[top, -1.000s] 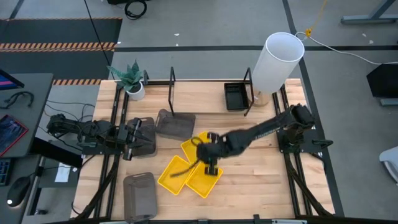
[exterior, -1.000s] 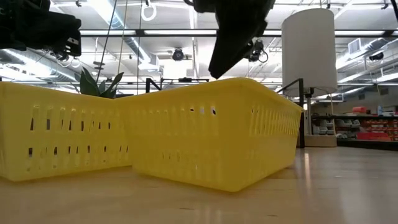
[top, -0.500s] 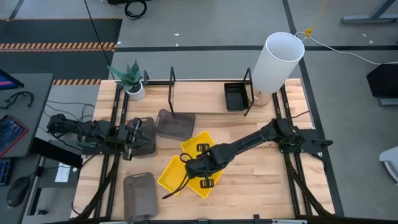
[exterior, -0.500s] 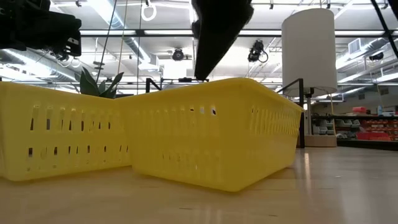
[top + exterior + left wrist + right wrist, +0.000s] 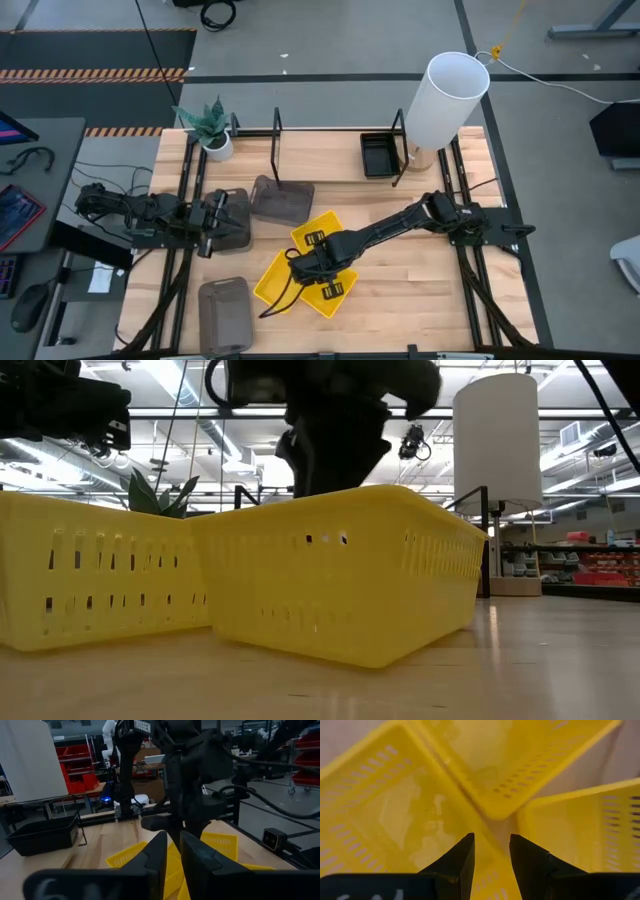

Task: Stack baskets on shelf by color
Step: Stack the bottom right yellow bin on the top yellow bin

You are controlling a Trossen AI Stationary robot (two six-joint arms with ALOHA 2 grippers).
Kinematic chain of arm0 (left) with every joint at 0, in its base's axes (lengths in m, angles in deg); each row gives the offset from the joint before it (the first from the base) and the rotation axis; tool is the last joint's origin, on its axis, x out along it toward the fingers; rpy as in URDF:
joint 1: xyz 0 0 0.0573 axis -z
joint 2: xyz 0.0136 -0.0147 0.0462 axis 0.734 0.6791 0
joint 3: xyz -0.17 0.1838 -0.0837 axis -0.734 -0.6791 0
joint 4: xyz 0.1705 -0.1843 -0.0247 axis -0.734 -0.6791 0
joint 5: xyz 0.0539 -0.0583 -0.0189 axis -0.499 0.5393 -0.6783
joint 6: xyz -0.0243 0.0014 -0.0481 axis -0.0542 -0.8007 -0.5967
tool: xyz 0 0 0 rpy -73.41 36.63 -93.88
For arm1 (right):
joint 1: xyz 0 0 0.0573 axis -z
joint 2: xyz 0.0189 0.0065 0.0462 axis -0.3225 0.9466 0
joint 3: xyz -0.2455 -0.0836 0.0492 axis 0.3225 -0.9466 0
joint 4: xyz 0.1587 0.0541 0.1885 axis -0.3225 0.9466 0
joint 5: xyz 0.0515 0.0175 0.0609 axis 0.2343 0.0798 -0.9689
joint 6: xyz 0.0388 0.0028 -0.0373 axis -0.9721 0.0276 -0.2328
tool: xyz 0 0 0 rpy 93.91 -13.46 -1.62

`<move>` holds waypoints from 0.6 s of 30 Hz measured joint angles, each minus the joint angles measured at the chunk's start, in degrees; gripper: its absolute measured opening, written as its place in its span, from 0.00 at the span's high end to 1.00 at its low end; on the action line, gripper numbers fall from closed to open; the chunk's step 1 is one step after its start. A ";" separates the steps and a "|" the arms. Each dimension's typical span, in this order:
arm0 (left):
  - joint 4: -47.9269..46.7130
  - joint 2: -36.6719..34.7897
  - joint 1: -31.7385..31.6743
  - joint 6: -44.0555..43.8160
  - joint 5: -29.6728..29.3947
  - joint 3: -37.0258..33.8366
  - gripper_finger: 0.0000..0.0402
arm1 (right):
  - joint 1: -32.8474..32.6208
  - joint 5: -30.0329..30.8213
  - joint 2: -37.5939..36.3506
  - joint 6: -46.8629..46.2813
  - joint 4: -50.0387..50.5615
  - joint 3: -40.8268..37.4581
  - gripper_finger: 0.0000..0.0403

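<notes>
1. High view: right gripper hanging over three yellow baskets clustered mid-table, fingers apart, gripping nothing; bare wood lying open toward the right arm's base.
2. Left gripper sitting over a grey basket near the left edge, fingers nearly together; holding anything, cannot tell.
3. Low view: showing warehouse ceiling lights beyond the wooden table.
4. Black basket resting in the shelf at the far edge.

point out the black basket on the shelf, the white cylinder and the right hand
black basket (image 5: 379, 154), high view, on its dark inner floor
white cylinder (image 5: 445, 103), high view, on its side wall
right hand (image 5: 491, 856), right wrist view, midway between its two dark fingertips, above the yellow baskets (image 5: 400, 815)
</notes>
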 joint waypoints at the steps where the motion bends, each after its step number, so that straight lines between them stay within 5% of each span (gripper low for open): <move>1: -0.08 0.02 -0.01 -0.02 0.00 0.00 0.86 | -0.02 0.02 0.02 0.31 -0.61 -0.38 0.68; 8: -0.08 0.02 0.01 0.00 0.02 0.00 0.87 | 0.02 0.34 -0.05 1.27 -2.42 -2.83 0.71; 18: -0.08 0.01 0.00 -0.02 0.01 0.02 0.85 | -0.05 -0.48 -0.35 1.37 -1.35 -5.35 0.93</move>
